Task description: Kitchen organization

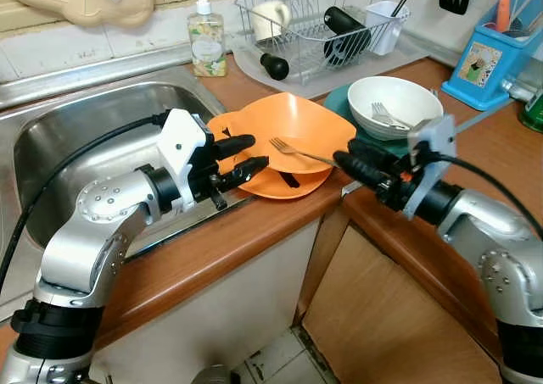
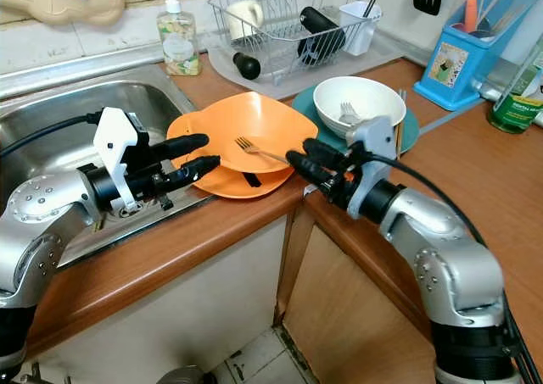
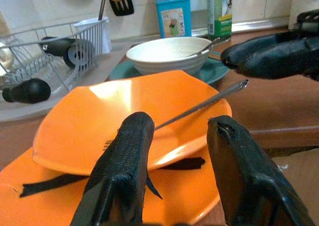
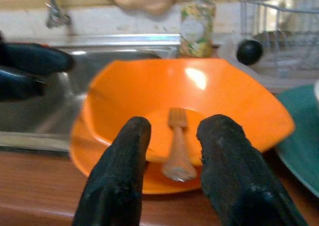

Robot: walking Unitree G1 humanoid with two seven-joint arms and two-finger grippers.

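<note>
Both arms reach toward the orange bowl (image 1: 293, 130) at the counter (image 1: 254, 231) edge. Left gripper (image 1: 242, 157) is open at the bowl's sink-side rim, holding nothing. Right gripper (image 1: 352, 164), parted and empty, sits behind the fork (image 1: 297, 151). Left wrist: fork (image 3: 199, 106) lies in the bowl. Right wrist: fingers (image 4: 119, 171) flank the fork handle.

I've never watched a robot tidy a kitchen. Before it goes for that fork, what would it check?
1. Metal fork lies in the upper orange plastic bowl, handle over the rim: ok.
2. Right gripper fingers open around the handle: ok.
3. Fork gripped: not ok, not yet.
4. Left gripper open at the bowl's other edge: ok.
5. Lower orange plate steady at the wooden counter edge: cannot tell.
</note>
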